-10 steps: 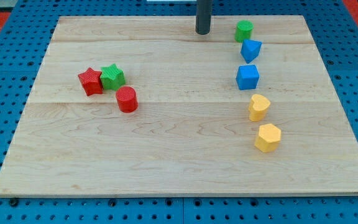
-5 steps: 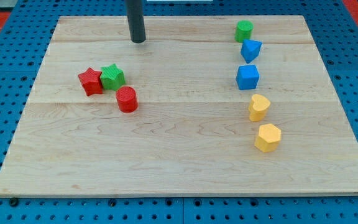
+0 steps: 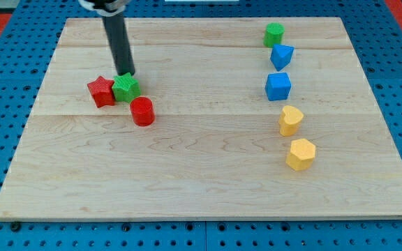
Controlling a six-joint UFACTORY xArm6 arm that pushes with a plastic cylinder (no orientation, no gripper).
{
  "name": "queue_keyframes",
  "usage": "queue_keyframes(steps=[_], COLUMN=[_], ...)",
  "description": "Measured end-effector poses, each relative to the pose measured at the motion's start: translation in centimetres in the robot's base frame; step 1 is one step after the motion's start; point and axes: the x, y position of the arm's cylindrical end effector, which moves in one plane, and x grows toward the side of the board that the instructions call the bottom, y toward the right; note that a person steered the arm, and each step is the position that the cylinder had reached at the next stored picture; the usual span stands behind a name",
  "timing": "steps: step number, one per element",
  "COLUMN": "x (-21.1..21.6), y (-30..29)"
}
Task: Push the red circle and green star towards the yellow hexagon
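Note:
The green star (image 3: 126,88) lies at the board's left, touching the red star (image 3: 102,91) on its left. The red circle (image 3: 142,111) lies just below and right of the green star. The yellow hexagon (image 3: 301,154) lies at the right, low on the board. My tip (image 3: 125,73) stands right at the green star's top edge, seemingly touching it.
A column of blocks runs down the right side: a green cylinder (image 3: 274,34), a blue triangular block (image 3: 281,56), a blue cube (image 3: 278,86) and a yellow heart-like block (image 3: 291,120) just above the hexagon. The wooden board (image 3: 201,188) sits on blue pegboard.
My tip has moved from the board's top middle leftward and down to the green star's top edge. No block has visibly moved.

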Motion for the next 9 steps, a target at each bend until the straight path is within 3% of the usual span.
queue_keyframes(steps=[2,3,5,8,9], x=[7.8,8.8,9.7,17.3,17.7], y=[3.8,8.2,0.9,11.2,7.3])
